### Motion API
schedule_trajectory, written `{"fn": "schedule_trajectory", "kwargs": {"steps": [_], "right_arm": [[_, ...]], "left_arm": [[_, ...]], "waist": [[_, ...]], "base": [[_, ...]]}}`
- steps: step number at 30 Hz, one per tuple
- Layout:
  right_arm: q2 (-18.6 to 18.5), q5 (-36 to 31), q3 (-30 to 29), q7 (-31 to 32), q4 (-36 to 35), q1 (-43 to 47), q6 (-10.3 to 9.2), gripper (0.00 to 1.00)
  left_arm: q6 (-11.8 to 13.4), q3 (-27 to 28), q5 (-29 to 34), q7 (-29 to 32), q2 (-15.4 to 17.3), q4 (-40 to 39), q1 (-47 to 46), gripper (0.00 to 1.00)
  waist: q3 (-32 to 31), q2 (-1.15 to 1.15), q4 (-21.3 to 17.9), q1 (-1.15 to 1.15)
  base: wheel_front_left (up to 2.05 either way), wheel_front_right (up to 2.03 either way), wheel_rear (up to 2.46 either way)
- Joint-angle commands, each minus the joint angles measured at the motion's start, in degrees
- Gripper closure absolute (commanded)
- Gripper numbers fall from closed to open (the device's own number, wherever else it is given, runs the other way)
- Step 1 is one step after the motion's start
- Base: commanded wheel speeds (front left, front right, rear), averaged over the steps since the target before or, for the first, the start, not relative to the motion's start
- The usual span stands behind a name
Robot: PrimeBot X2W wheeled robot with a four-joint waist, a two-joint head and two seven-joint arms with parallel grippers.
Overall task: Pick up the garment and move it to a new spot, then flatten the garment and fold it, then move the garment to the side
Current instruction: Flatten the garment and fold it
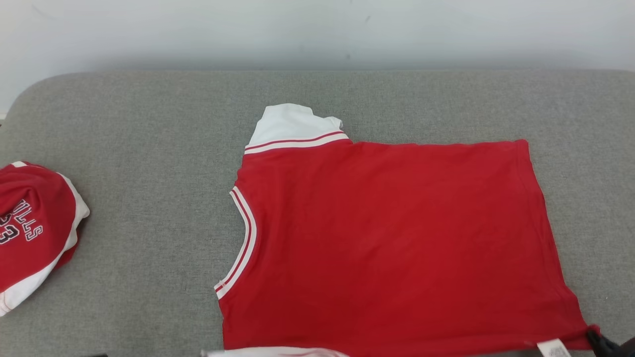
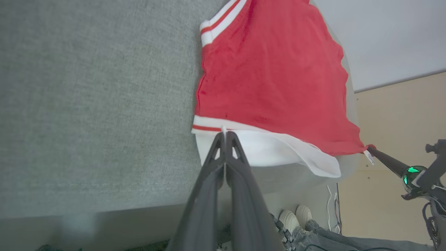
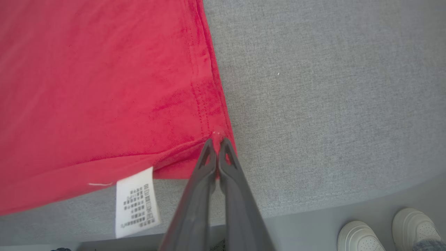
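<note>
Left claw [image 2: 224, 133] was closed, pinching white sleeve edge of garment [image 2: 271, 69] beside striped trim. Right claw [image 3: 216, 141] was closed on red hem corner, near care label [image 3: 137, 200]. Garment lay spread on grey tabletop [image 1: 149, 124], near edge toward robot. Step judged: folding, under way. Next move probably called for finishing fold: carrying both held corners evenly toward far edge. Second jersey [image 1: 34, 233] lay well apart, at left.

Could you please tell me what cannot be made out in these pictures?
Head view: the near edge of the red shirt is cut off by the frame's bottom, as is the right pincer.
Head view: the second shirt is cut by the left edge; folds hide part of its lettering.
Right wrist view: the label has print too small to read.
Right wrist view: the shoes are cut by the bottom edge.
</note>
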Motion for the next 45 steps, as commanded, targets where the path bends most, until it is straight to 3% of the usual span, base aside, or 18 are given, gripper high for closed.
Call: {"fn": "schedule_trajectory", "kwargs": {"steps": [1,8,15,21,45], "right_arm": [[0.13,0.32,-0.04,-0.64,-0.21,-0.79,0.01,1.0],[-0.46,-0.86,1.26,-7.82,0.66,-5.28,0.01,1.0],[-1.95,-1.79,2.91,-13.09,2.48,-9.03,0.01,1.0],[-2.22,-2.42,3.28,-15.92,3.98,-10.65,0.01,1.0],[-1.28,-5.09,3.28,-22.73,10.4,-16.37,0.01,1.0]], "left_arm": [[-0.53,0.16,1.27,-0.76,-0.33,0.22,-0.86,1.0],[-2.14,-0.42,12.13,-11.76,-7.37,4.44,-10.89,1.0],[-3.4,-3.73,19.84,-16.14,-11.67,9.88,-19.72,1.0],[-3.07,-4.84,25.1,-18.62,-13.37,13.86,-25.6,1.0],[-1.05,-6.38,30.78,-19.96,-17.55,27.13,-39.64,1.0]], "waist": [[0.35,0.0,-0.13,0.0],[1.95,0.0,-0.2,0.0],[3.53,0.0,0.04,0.0],[4.77,0.0,0.15,0.0],[8.78,0.0,-0.72,0.0]], "base": [[0.0,0.0,0.0],[0.0,0.0,0.0],[0.0,0.0,0.0],[0.0,0.0,0.0],[0.0,0.0,0.0]]}}
